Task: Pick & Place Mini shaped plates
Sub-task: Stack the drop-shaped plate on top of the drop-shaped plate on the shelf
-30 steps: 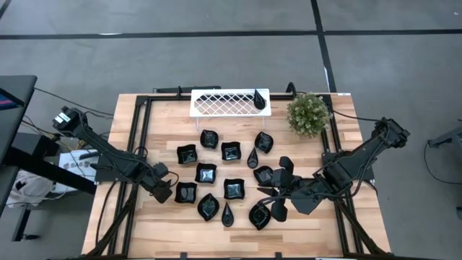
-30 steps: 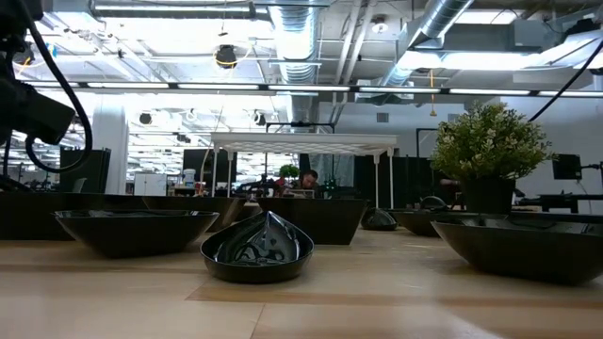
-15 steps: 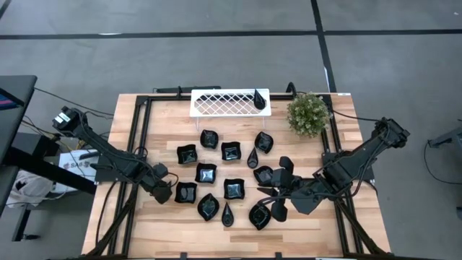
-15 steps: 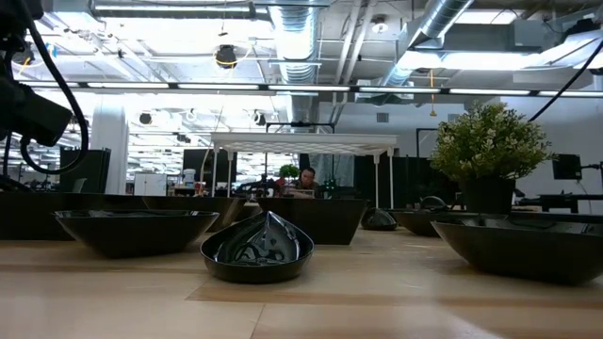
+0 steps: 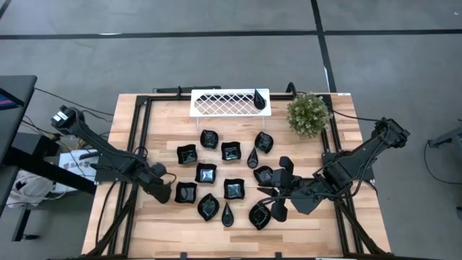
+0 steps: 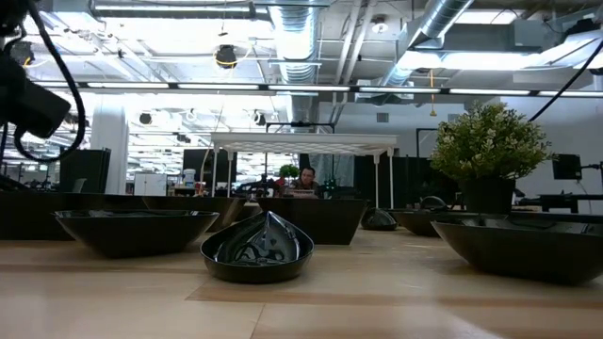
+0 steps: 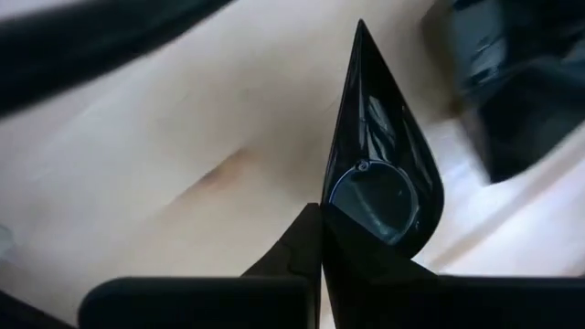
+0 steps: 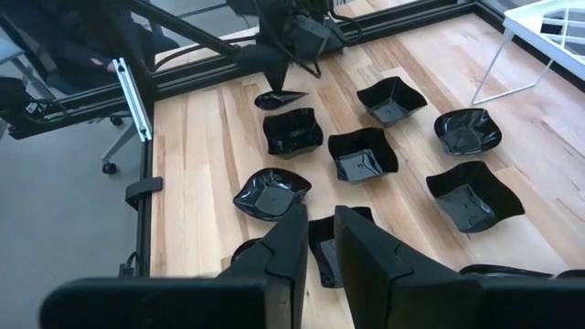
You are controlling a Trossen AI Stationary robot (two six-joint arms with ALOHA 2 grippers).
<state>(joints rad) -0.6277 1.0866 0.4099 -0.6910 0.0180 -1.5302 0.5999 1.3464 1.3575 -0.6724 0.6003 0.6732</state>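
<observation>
Left gripper, lower left of the high view: closed on a teardrop plate; right gripper, lower right: slightly parted, nothing held; remaining mini shaped plates scattered mid-table.

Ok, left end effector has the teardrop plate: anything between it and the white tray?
Only low black plates lie on the table between the left end effector with its teardrop plate and the white tray; nothing tall. Another teardrop plate occupies the tray's right end.
</observation>
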